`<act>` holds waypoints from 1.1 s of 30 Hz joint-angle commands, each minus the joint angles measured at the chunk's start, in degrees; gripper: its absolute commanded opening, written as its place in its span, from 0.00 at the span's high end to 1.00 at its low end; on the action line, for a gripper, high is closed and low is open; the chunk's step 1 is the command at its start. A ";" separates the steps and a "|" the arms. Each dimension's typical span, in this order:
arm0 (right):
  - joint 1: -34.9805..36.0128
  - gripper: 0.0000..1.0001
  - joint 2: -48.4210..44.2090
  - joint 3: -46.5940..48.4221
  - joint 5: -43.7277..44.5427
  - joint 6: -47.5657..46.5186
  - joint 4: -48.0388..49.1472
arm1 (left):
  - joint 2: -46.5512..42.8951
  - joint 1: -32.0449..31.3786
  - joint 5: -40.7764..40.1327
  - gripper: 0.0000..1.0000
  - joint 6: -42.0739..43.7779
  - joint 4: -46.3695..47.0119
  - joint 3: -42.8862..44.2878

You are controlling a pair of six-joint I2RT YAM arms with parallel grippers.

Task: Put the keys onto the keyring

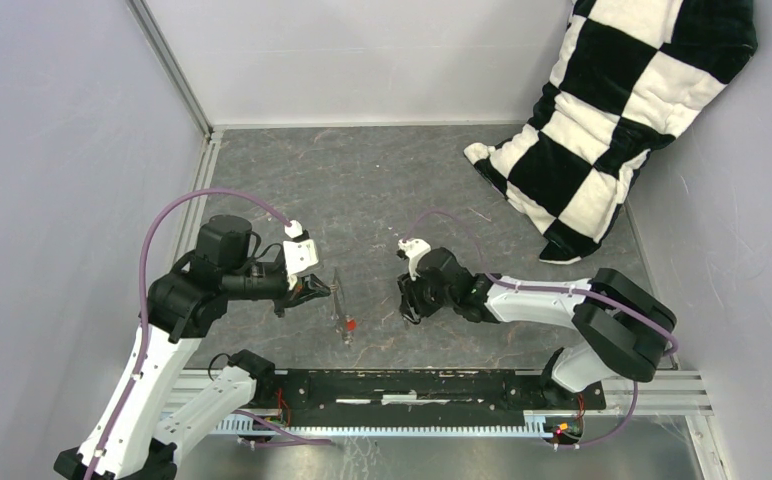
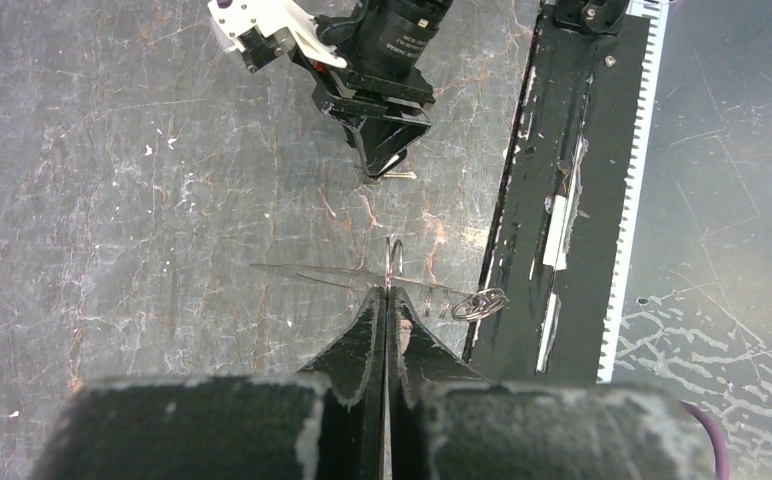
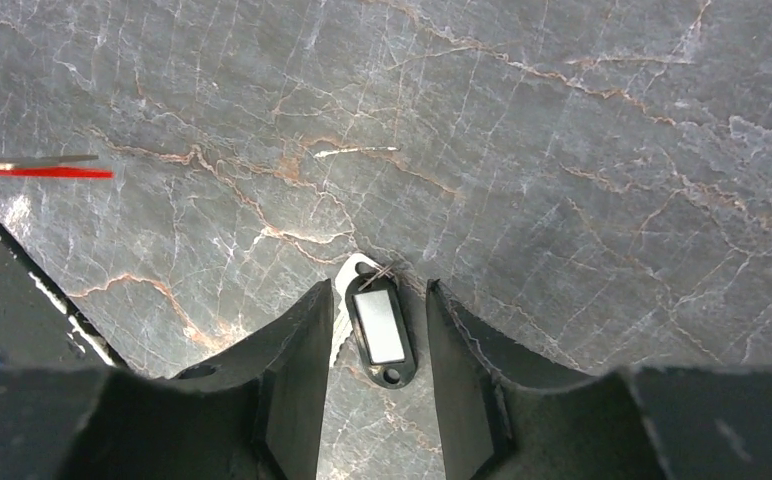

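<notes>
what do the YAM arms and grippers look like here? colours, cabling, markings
The left arm and right arm: white links, black joint housings, each with a purple cable looping to the wrist. A white block at each wrist. The left gripper and right gripper: black tapered fingers, edges scuffed pale. No readable markings.

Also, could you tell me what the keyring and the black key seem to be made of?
The keyring looks like thin grey metal wire: it catches bright glints. The black key seems to have a matte plastic head with a pale insert, possibly a paper label; its silvery toothed blade looks metal.
</notes>
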 commanded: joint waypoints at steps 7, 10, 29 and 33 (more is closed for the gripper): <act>3.73 0.63 3.76 4.36 11.08 3.84 -2.64 | -0.22 0.05 0.18 0.98 3.71 0.47 2.54; 3.95 0.68 4.67 4.32 12.45 5.13 -2.28 | -0.46 0.05 0.18 0.98 3.78 0.38 2.38; 5.38 0.61 6.17 6.67 16.04 4.98 -1.64 | -0.41 0.04 -0.16 0.98 3.81 0.29 2.23; 5.39 0.65 6.17 6.58 16.26 4.71 -1.01 | -0.52 0.05 -0.25 0.98 3.87 0.29 2.10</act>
